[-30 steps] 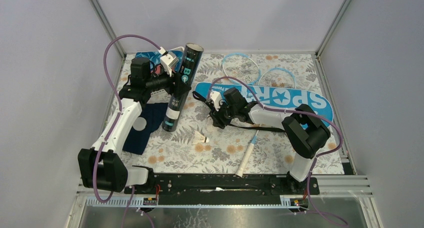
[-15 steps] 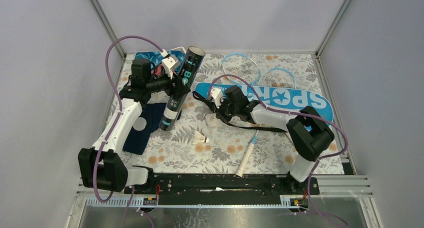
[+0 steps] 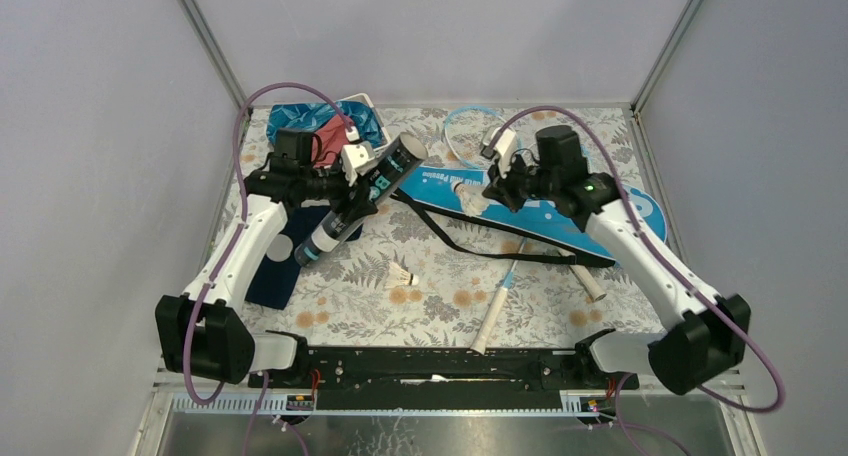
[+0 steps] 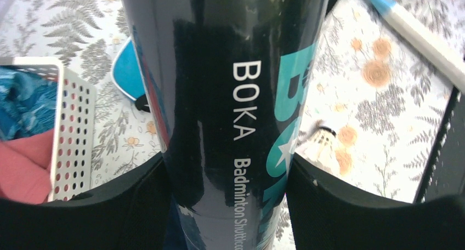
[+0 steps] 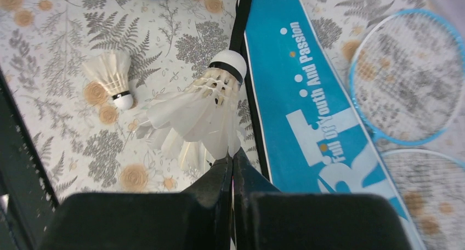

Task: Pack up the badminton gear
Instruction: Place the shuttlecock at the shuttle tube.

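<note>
Over a floral-patterned table (image 3: 440,306), a long black tube (image 3: 388,172) lettered "BOKA" is seen clamped at mid-length between the fingers of the left gripper (image 3: 349,200). The tube is tilted, with its open mouth raised toward the right arm and its white-banded lower end near a navy blue cloth (image 3: 272,271). A white feather shuttlecock (image 5: 200,110) is pinched by its feather tips in the right gripper (image 5: 231,165), whose jaws are pressed all but together on it. It is held aloft over the narrow end of the blue bag (image 5: 307,113), with the cork end pointing away from the fingers. A second shuttlecock (image 3: 403,275) is seen lying on the table between the two arms. Two light-blue rackets (image 5: 406,74) are laid with their heads beside the bag at the far side. A white basket (image 4: 71,129) with blue and red cloths is set at the far left corner, behind the tube.
</note>
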`<state>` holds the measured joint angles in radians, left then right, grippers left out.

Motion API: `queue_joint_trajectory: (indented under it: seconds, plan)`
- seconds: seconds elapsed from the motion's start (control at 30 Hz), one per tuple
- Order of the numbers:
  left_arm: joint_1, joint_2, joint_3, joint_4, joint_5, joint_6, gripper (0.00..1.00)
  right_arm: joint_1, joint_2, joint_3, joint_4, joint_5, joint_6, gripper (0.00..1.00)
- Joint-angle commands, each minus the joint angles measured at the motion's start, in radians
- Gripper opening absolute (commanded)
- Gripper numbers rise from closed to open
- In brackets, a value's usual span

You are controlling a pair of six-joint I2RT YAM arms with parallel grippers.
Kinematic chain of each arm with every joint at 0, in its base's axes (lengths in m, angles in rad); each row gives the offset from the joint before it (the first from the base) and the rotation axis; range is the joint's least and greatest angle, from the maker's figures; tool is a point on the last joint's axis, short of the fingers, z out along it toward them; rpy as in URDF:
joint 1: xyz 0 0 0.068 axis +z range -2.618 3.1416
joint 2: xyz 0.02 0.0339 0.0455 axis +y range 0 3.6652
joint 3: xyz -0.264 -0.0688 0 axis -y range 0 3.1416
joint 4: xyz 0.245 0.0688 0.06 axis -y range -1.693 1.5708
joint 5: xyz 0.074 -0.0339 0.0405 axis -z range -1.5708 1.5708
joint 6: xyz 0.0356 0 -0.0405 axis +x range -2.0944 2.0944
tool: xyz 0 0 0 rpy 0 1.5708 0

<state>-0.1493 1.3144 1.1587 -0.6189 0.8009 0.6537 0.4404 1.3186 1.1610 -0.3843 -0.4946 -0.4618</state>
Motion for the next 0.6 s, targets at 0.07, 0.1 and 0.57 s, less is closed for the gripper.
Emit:
queue_joint_trajectory:
  seconds: [0.07, 0.1, 0.57]
  plan:
    - [-0.074, -0.005, 0.033, -0.205, -0.026, 0.229, 0.02, -0.049, -0.127, 0.157, -0.263, -0.1, -0.117, 0.0]
    - [-0.09, -0.009, 0.031, -0.217, -0.038, 0.237, 0.02, -0.053, -0.133, 0.175, -0.287, -0.111, -0.129, 0.0]
    - [-0.306, -0.054, -0.026, -0.246, -0.112, 0.315, 0.02, -0.05, 0.003, 0.418, -0.656, -0.337, -0.295, 0.0]
